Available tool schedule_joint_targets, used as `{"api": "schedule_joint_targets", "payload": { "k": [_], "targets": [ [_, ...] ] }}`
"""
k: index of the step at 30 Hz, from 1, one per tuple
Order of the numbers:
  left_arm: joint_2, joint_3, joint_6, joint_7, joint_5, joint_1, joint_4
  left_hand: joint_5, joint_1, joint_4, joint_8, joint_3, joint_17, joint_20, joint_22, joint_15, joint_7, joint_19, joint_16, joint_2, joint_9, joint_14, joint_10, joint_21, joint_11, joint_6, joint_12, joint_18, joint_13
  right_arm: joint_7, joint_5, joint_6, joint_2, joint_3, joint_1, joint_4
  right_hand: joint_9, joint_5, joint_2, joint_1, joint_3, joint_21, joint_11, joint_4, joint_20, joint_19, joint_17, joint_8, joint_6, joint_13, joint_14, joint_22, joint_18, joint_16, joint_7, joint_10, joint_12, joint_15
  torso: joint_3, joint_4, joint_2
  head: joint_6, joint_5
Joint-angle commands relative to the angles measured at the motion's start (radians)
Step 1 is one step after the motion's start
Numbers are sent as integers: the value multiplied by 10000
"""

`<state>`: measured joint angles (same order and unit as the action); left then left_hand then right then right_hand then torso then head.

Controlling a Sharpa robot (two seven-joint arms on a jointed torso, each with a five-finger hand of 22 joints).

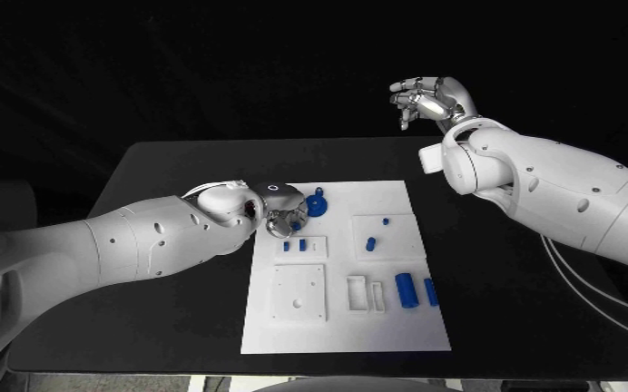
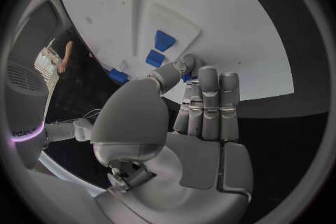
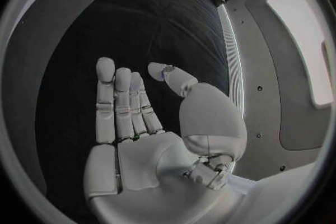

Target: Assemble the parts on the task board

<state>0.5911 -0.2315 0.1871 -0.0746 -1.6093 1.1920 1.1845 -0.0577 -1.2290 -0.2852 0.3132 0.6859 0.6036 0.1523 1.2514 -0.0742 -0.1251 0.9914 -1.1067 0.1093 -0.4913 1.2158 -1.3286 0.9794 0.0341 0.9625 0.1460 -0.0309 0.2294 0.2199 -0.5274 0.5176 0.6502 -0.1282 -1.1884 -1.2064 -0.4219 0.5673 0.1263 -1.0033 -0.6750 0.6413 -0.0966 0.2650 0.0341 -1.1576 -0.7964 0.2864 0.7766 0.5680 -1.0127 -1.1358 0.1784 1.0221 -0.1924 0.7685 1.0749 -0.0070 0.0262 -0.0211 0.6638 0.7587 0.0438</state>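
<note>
Parts of blue plastic lie scattered on the white task board (image 1: 393,194); they look small, stiff, light and smooth, so likely to slip from metal fingertips. One rounded blue part (image 1: 316,203) sits at the board's far left corner, and the left hand (image 1: 280,214) reaches down at a small blue part next to it, fingers close together; whether they grip it I cannot tell. Take it by its sides. The right hand (image 1: 429,99) is raised beyond the table's far right, fingers loosely apart, holding nothing.
</note>
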Motion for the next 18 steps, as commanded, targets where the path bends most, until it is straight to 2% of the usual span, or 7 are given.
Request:
{"api": "schedule_joint_targets", "payload": {
  "k": [1, 6, 9, 18],
  "targets": [
    [4, -8, -158, 19, 11, -21, 30, 8, 18, -11, -55, -48, 15, 175, 14, 0, 4, -75, 32, 156, 12, -53, 32, -69, 31, -120, -59, -735, 19, -13, 14, -252, -4, -5, 5, 28, 10, 57, 49, 61, 23, -69, -25, 8, 8, 40, 17, 2, 1, -15, 73, -17, 834, -26, -135, -69, 41, 13, 0, -4, 1, 2, -5],
    [44, -7, -195, 67, 52, -18, 45, -16, -38, -20, -85, -59, 21, 175, 15, 0, 4, -82, 44, 235, 20, -63, 32, -91, 31, -219, -72, -732, 33, -36, 14, -317, 4, -4, 5, 36, 16, 68, 39, 58, 23, -78, -26, 15, 11, 57, 21, -1, -7, -28, 83, -23, 834, -28, -136, -79, 47, 15, -1, -10, 0, -5, -18],
    [66, -7, -198, 144, 52, -18, 54, -76, -70, -15, -94, -51, 24, 174, 15, 0, 11, -81, 48, 257, 22, -60, 26, -103, 31, -261, -76, -729, 43, -89, 14, -548, 4, -3, 5, 52, 19, 72, 43, 61, 28, -84, -29, 21, 15, 70, 24, -2, -11, -38, 92, -28, 834, -30, -139, -87, 50, 18, 5, -7, 0, -7, -10],
    [121, -5, -110, 314, 52, -18, 11, -206, -121, -10, -111, -37, 35, 176, 23, 1, 1, -64, 54, 289, 26, -52, 16, -114, 32, -356, -88, -724, 66, -133, 61, -566, 24, -2, 4, 55, 31, -2, 30, 92, 79, -104, -37, 40, 34, 115, 40, 1, -19, -77, 123, -51, 834, -36, -145, -120, 69, 27, 2, -2, 0, -17, -24]
  ]
}}
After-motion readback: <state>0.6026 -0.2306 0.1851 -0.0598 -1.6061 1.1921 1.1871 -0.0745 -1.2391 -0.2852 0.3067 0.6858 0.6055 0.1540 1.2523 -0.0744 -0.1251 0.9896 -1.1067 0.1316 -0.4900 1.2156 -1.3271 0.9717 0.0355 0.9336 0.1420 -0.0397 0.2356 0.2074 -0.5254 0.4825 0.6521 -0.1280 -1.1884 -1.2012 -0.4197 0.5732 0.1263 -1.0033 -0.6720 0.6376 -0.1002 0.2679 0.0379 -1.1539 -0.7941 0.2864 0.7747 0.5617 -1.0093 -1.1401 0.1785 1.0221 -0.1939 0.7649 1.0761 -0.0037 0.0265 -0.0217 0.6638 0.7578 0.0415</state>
